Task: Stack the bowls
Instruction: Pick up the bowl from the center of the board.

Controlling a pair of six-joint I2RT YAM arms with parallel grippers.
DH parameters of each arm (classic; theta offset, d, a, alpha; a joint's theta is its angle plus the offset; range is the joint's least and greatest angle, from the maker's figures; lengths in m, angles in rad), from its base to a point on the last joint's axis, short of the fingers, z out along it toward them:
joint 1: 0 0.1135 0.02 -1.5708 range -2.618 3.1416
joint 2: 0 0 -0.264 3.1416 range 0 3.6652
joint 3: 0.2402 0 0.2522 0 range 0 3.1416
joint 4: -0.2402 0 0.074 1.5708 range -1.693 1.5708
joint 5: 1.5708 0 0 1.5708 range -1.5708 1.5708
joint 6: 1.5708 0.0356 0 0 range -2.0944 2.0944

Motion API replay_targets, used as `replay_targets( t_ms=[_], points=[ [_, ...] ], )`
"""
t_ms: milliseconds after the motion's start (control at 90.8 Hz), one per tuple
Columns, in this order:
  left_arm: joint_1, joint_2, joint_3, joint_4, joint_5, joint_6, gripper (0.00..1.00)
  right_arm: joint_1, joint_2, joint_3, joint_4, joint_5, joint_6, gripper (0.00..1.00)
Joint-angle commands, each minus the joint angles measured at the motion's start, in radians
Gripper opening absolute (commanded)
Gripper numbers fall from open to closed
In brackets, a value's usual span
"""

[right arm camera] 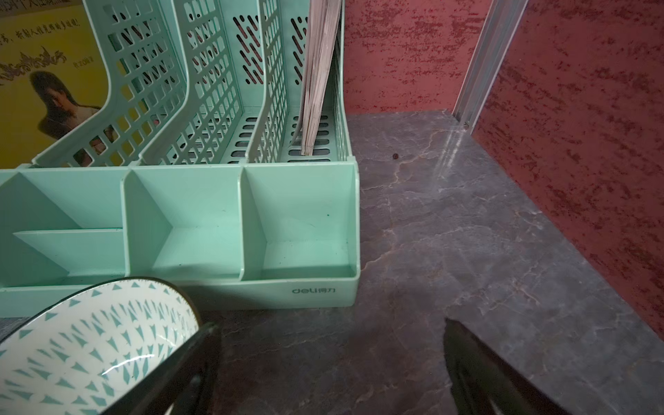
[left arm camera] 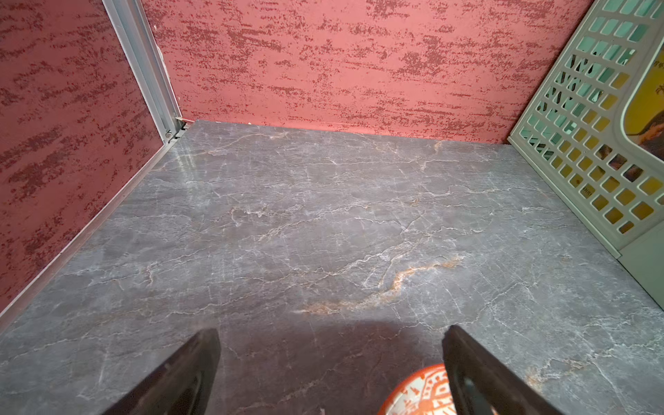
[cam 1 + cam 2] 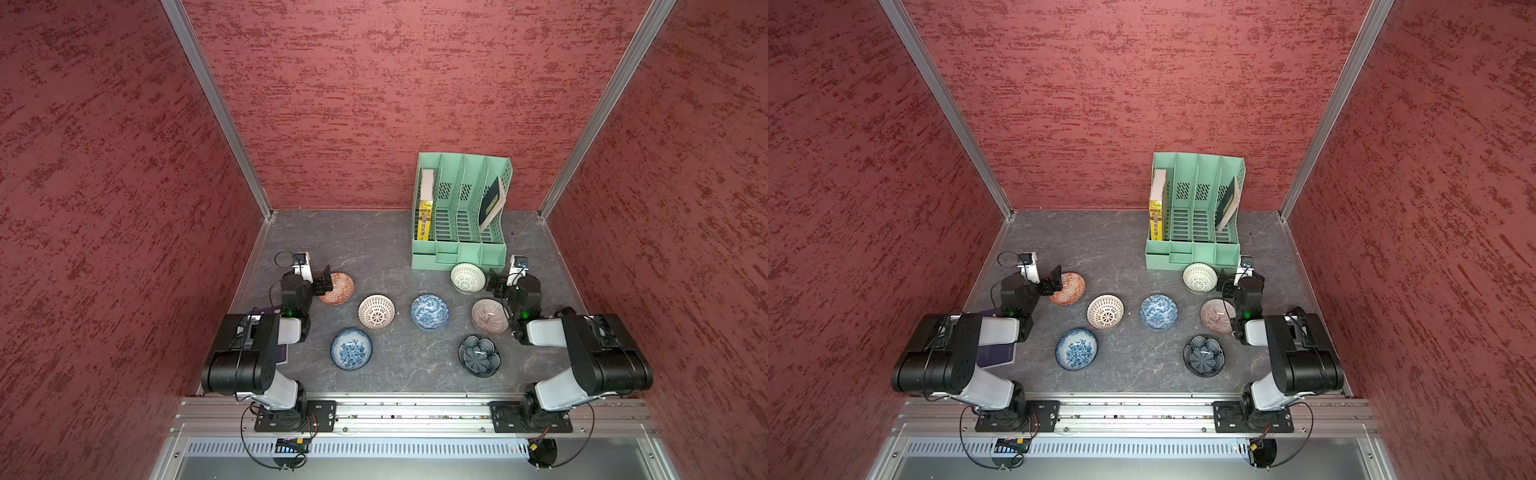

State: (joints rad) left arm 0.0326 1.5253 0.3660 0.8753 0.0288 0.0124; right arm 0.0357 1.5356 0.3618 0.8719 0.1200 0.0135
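Seven round bowls [image 3: 429, 312] are sitting singly, most mouths plainly facing up, across the grey bench [image 3: 353, 241] before a mint rack [image 3: 457, 257] holding a yellow book [image 3: 424, 220] and dark booklet [image 3: 490, 203], with the left claw [image 2: 330, 332] and right claw [image 1: 330, 325] gaping apart, empty.

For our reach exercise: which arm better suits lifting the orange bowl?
Left. The left end effector, open, is at the orange bowl; the right end effector sits opposite, beside a cream bowl.
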Motion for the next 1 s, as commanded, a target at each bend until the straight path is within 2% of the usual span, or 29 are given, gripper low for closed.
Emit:
replay_targets(
  t_ms=[0,992],
  points=[
    [0.0,0.007,0.013,0.013,0.016,-0.004,1.0,0.005,0.006,0.02,0.043,0.016,-0.008,0.99],
    [0.002,0.005,0.012,0.018,0.016,-0.005,1.0,0.004,-0.003,0.026,0.031,0.038,-0.005,0.98]
  ],
)
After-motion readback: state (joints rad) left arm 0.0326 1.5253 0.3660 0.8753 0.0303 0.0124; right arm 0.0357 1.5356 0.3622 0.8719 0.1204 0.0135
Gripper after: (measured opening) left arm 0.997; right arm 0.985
